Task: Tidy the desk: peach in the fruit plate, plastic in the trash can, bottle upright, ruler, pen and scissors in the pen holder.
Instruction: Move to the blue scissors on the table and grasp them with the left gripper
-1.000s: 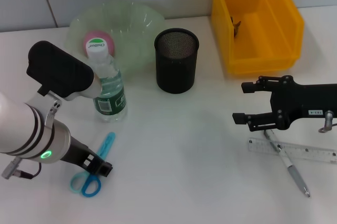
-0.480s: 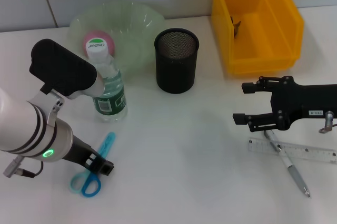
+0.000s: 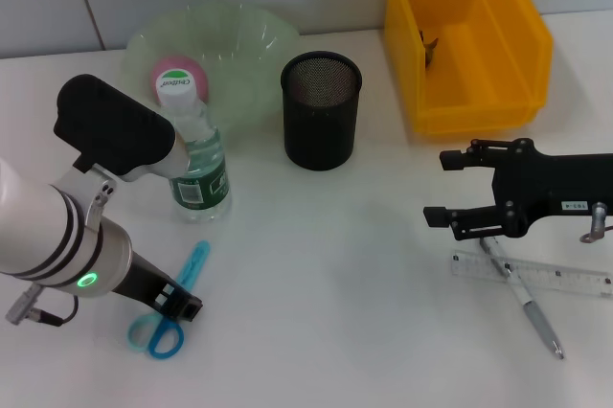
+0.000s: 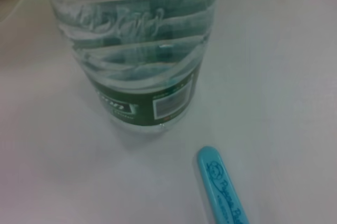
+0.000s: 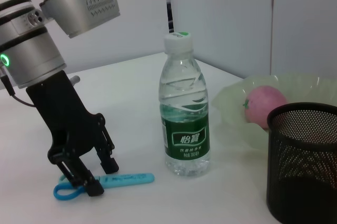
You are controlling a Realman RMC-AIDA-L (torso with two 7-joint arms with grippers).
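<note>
Overhead, the left gripper (image 3: 182,305) stands down on the blue scissors (image 3: 170,317) in front of the upright bottle (image 3: 196,159), jaws spread astride them; beyond the bottle the peach (image 3: 175,75) lies in the fruit plate (image 3: 235,34), the pen holder (image 3: 321,111) beside it. Right of the holder, the right gripper (image 3: 450,190) hangs released by ruler (image 3: 536,276) and pen (image 3: 527,305). Left wrist: bottle base, scissors tip just beside. Right wrist: fingers (image 5: 108,158) straddle the scissors, not clenched

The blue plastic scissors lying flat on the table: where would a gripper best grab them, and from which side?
Probably from above, across the narrow sheathed blade of the blue plastic scissors, near the handle loops. They lie flat, so only the top is free, and the blade is slim enough to pinch. The left gripper is already down there.
</note>
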